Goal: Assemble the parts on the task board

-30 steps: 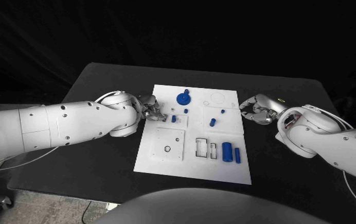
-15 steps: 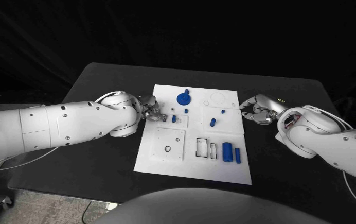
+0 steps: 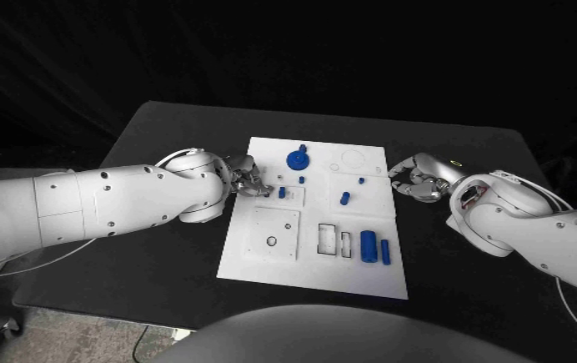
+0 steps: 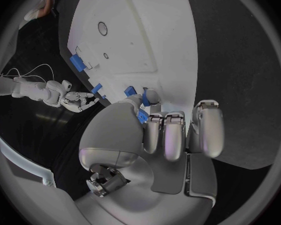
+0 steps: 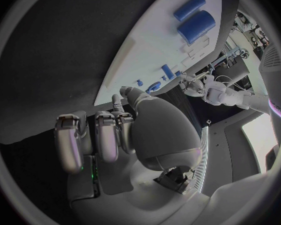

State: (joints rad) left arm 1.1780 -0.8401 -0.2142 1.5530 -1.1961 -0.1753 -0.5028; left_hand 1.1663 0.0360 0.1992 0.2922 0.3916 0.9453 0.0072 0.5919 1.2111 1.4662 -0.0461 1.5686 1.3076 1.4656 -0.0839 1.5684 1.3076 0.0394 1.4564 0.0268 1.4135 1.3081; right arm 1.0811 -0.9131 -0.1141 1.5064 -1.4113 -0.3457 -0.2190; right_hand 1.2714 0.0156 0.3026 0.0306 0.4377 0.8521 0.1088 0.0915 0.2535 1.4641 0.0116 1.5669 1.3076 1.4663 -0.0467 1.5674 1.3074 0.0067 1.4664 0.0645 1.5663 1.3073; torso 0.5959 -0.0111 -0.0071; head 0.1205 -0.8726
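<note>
White and flat, the task board point(image 3: 315, 217) lies mid-counter point(image 3: 157, 138) just as it did a second ago, and neither arm has shifted, so the assembly looks paused. The left hand point(image 3: 249, 181) sits at the board's left edge, fingers point(image 4: 172, 140) curled near a small blue peg point(image 3: 282, 192); whether it holds anything, I cannot tell. The right hand point(image 3: 413, 181) rests curled off the right edge, apparently holding nothing, while two blue blocks point(image 3: 374, 248) lie beside the board's lower slots.

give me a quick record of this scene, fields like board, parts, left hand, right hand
board: white task board mid-table
parts: blue disc at the far edge; two blue cylinders lying near the right edge; small blue pegs mid-board
left hand: left hand at the board's left edge, fingers curled by a small blue part; hold unclear
right hand: right hand at the board's right edge, fingers curled, holding nothing
</note>
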